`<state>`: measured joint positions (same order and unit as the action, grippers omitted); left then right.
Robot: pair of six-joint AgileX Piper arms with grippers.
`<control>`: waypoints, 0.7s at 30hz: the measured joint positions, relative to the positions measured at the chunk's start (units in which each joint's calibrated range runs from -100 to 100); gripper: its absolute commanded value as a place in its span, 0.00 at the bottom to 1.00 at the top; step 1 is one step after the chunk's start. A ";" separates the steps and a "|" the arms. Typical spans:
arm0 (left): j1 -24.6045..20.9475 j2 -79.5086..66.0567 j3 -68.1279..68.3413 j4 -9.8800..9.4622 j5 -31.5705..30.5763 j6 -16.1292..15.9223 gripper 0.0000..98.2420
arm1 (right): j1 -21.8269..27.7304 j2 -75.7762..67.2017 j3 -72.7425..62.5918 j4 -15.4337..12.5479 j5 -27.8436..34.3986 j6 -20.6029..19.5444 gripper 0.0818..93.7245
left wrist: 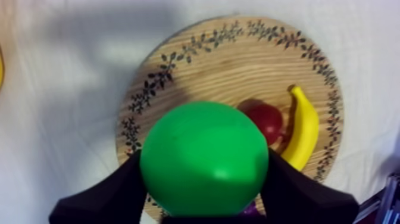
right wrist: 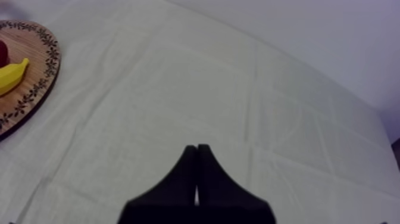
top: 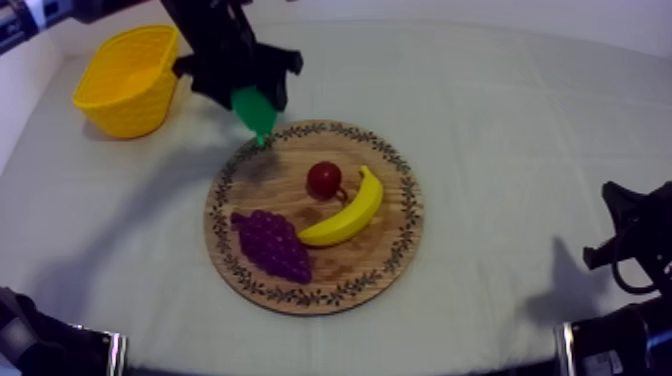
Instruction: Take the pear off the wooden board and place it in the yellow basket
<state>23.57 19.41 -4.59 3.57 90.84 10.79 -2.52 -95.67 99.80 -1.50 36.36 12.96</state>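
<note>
1. The left gripper [top: 252,100] is grasping the pear [top: 254,112]. Its two black fingers [left wrist: 110,193] are spread wide and pressing on opposite sides of the green fruit, which is filling the gap between them.
2. The pear is hanging in that grip over the rim of the wooden board [top: 412,215], on the side nearest the yellow basket [top: 125,80]. It is not in the basket, and its narrow end is pointing down toward the rim.
3. The right gripper [right wrist: 197,156] is held well above its own side of the table [top: 520,110], well apart from the board. Its fingers are lying together as a narrow wedge, clenched on nothing.
4. Three fruits are lying on the board: one banana [top: 345,215], one small red fruit [top: 323,179] and one bunch of grapes [top: 272,243].
5. The small red fruit is sitting just beside the banana's upper end, while the grapes are lying at its lower end — whether they are touching it I cannot tell.
6. Counting everything: one pear, one banana, one small red fruit, one bunch of grapes, one board, one basket — and two grippers.
7. The basket is standing upright near the table's far left corner, apart from the board.
</note>
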 measured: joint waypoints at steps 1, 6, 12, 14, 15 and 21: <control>0.00 -0.85 -0.89 -0.22 0.98 -0.08 0.54 | 0.00 0.00 0.00 0.05 0.00 0.00 0.00; -0.13 -3.92 -5.74 -0.80 5.17 -0.62 0.54 | 0.00 0.00 0.00 0.05 0.00 0.00 0.00; -0.65 -6.34 -11.16 -1.24 8.56 -1.62 0.54 | 0.00 0.00 0.00 0.05 0.00 0.00 0.00; -1.12 -7.07 -11.98 -1.24 8.79 -2.11 0.54 | 0.00 0.00 0.00 0.05 0.00 0.00 0.00; -1.40 -7.32 -12.18 -1.24 8.90 -2.27 0.54 | 0.00 0.00 0.00 0.05 0.00 0.00 0.00; -3.95 -8.06 -12.76 -1.46 9.04 -3.98 0.54 | 0.00 0.00 0.00 0.05 0.00 0.00 0.00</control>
<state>19.62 11.35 -17.35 2.11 99.87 6.81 -2.52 -95.67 99.80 -1.44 36.36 12.96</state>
